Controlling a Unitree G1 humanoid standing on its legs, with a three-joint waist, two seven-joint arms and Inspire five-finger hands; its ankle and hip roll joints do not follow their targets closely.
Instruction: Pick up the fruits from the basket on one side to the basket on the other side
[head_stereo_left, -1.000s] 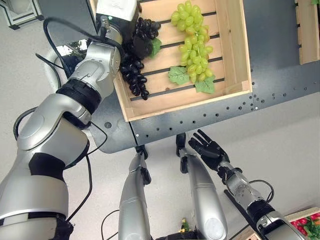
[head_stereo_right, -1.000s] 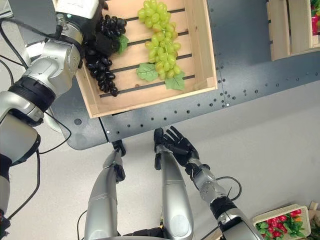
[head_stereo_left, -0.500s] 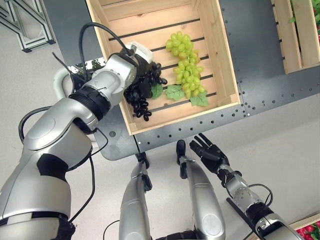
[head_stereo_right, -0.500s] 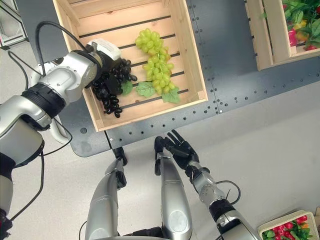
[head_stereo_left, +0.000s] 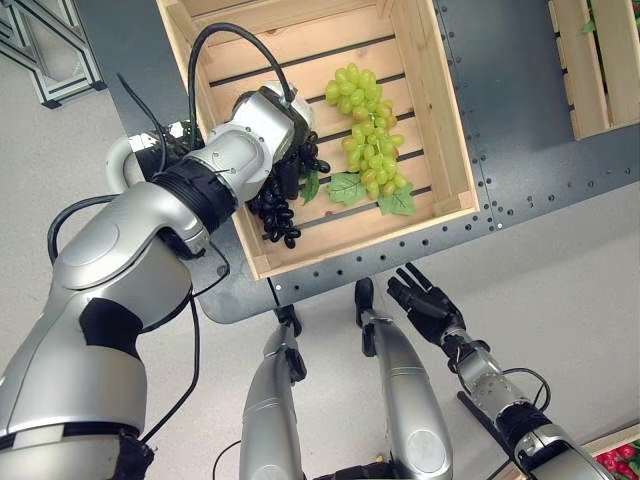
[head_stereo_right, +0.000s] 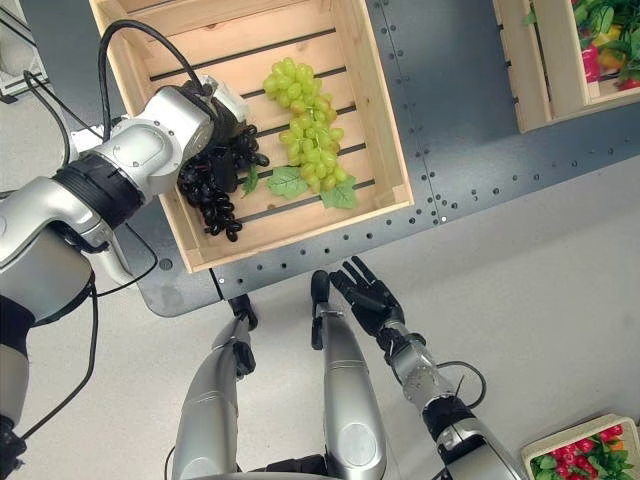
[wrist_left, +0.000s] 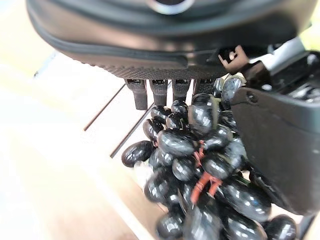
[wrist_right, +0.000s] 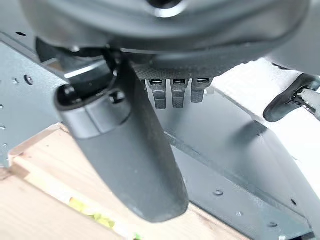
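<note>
Dark fingers of our left hand (wrist_left: 270, 130) spread open over the black grape bunch (head_stereo_left: 280, 195), which lies low inside the wooden crate (head_stereo_left: 430, 110) on the desk (head_stereo_left: 520, 120), not yet gripped to lift free. Green grapes (head_stereo_left: 368, 140) lie beside it on the slats. Our right hand (head_stereo_left: 428, 305) idles below the desk edge, fingers spread. A second crate (head_stereo_right: 535, 70) at the far right holds mixed produce.
</note>
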